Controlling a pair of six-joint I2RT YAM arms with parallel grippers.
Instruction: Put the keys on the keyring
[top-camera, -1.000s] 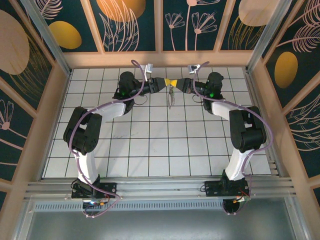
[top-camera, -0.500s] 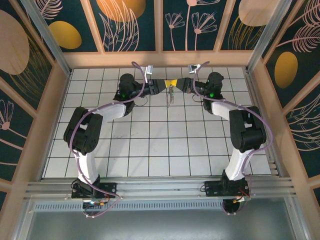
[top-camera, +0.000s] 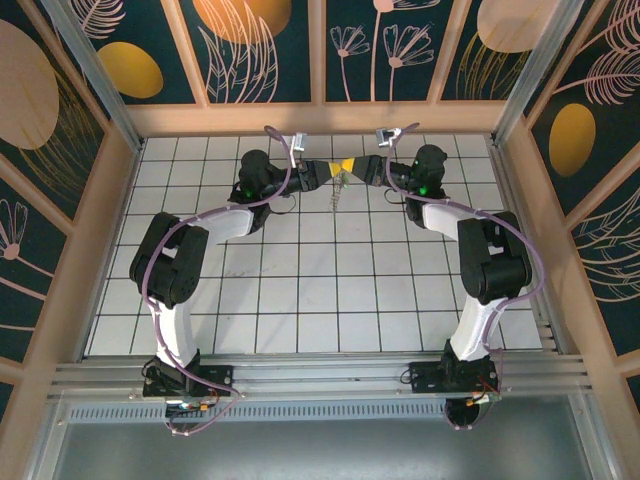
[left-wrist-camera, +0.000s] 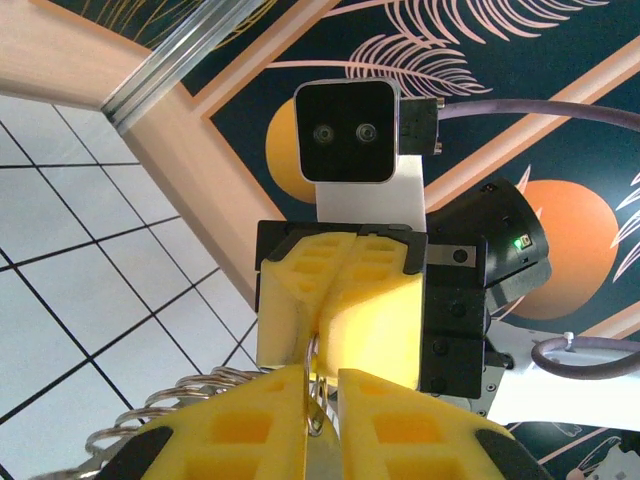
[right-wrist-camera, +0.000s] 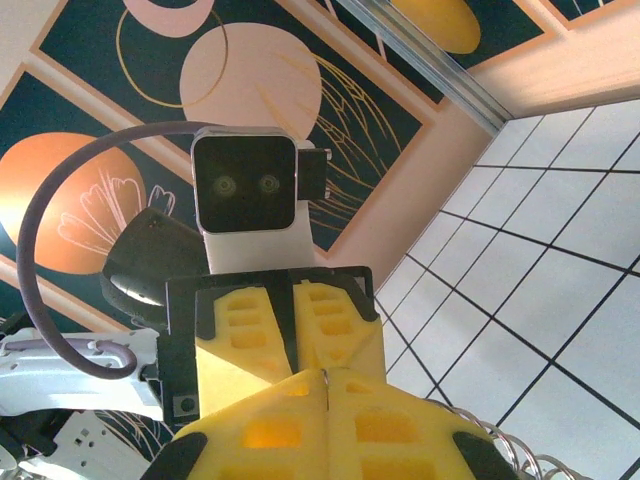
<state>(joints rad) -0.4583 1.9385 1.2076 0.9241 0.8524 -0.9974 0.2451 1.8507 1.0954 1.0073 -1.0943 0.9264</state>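
At the table's (top-camera: 300, 290) twelve o'clock, the two grippers were found tip to tip. The right gripper (top-camera: 356, 165) was seen clenched, with the thin wire of the keyring (left-wrist-camera: 314, 365) issuing from its seam. The left gripper (top-camera: 333, 169) was nearly closed about the same wire; whether the wire was actually pinched could not be told. A metal coil was seen dangling just at six o'clock of the meeting point.
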